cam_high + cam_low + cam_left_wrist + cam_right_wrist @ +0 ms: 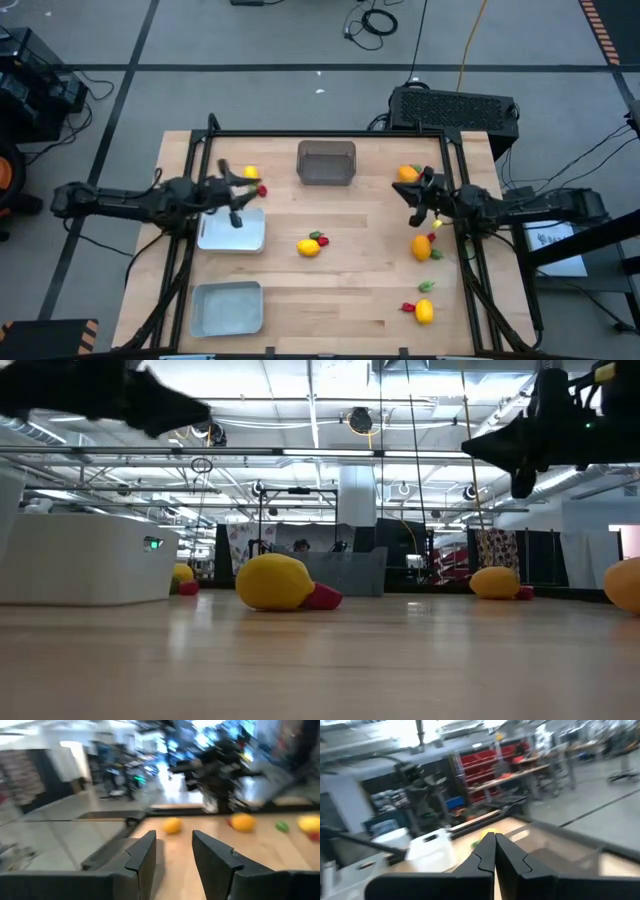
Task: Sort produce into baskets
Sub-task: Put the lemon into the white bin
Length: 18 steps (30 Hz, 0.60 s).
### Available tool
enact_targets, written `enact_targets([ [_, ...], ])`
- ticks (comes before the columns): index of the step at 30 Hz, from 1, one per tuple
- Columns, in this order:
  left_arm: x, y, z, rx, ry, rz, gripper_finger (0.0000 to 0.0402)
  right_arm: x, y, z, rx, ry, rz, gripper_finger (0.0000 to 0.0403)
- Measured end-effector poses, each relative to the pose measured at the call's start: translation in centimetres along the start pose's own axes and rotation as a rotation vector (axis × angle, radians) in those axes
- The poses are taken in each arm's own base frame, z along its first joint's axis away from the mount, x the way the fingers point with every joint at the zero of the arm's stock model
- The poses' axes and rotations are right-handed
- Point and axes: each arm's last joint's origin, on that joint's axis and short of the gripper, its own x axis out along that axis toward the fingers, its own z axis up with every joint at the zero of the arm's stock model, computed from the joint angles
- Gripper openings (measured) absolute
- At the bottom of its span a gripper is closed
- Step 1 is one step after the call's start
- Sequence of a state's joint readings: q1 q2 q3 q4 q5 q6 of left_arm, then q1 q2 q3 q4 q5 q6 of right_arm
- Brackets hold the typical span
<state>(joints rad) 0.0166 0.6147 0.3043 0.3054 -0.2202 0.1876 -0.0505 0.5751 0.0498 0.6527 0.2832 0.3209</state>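
Observation:
My left gripper (238, 197) is open and empty, held above the table over the far edge of the white tray (232, 232). A small yellow piece (250, 172) and a red piece (262, 190) lie just beyond it. In the left wrist view its fingers (172, 855) stand apart with nothing between them. My right gripper (410, 192) is shut and empty, raised above the table beside an orange round (408, 173). Its fingers meet in the right wrist view (495, 845). A lemon (309, 247) with a red piece (322, 240) lies mid-table.
The dark grey bin (326, 163) stands at the far middle and the light grey-blue tray (227, 307) at the near left. On the right lie a yellow-orange round (421, 247), a green piece (425, 286) and a yellow round (424, 312) with a red piece (408, 307).

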Motion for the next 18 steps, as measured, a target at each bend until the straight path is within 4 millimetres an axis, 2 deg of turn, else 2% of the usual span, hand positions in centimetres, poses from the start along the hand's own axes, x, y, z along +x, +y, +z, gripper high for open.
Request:
enact_targets([
  [4,3.6,-0.8,1.3,0.083,0.074,-0.188,0.0135,0.7,0.6,-0.5,0.053,0.027,0.073,0.0],
  [9,7.5,-2.1,1.4,0.1,0.195,-0.356,0.0135,2.1,2.1,-0.7,0.05,0.098,0.111,0.0],
  [14,9.8,-4.3,1.3,0.079,0.248,-0.5,0.0135,3.9,4.0,-0.7,-0.018,0.164,0.178,0.0],
  [18,10.8,-6.2,0.9,0.049,0.281,-0.483,0.0135,5.2,5.4,-0.5,-0.071,0.217,0.254,0.0],
])
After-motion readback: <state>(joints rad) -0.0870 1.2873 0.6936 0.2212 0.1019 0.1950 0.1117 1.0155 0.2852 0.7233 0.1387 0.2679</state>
